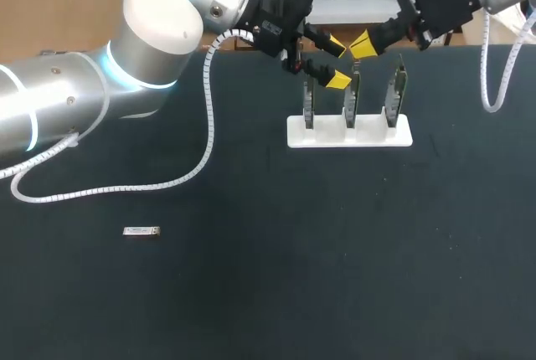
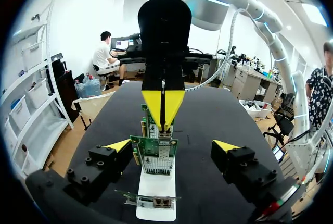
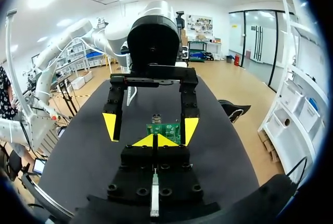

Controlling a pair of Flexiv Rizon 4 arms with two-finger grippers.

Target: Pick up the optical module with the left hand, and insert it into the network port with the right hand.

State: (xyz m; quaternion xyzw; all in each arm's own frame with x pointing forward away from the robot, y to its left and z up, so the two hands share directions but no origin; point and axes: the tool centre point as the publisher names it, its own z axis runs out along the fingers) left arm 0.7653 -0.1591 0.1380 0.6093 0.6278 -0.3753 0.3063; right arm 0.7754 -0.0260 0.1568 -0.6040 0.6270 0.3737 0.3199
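A small silver optical module [image 1: 141, 231] lies flat on the black table, far to the left of both grippers. A white stand [image 1: 350, 131] holds three upright green network cards [image 2: 154, 153]. My left gripper [image 1: 337, 63] hangs open just above the left and middle cards, its fingers either side of them [image 2: 171, 146]. My right gripper [image 1: 360, 44] is shut, its yellow tips [image 3: 155, 140] pressed together and pointing at the left gripper over the middle card [image 3: 166, 129]. I see nothing between its tips. The two grippers face each other closely.
The white coiled cable [image 1: 126, 186] of my left arm lies on the table to the stand's left. Another coiled cable [image 1: 490, 84] hangs from my right arm at the far right. Dark table [image 1: 335, 276] spreads in front of the stand.
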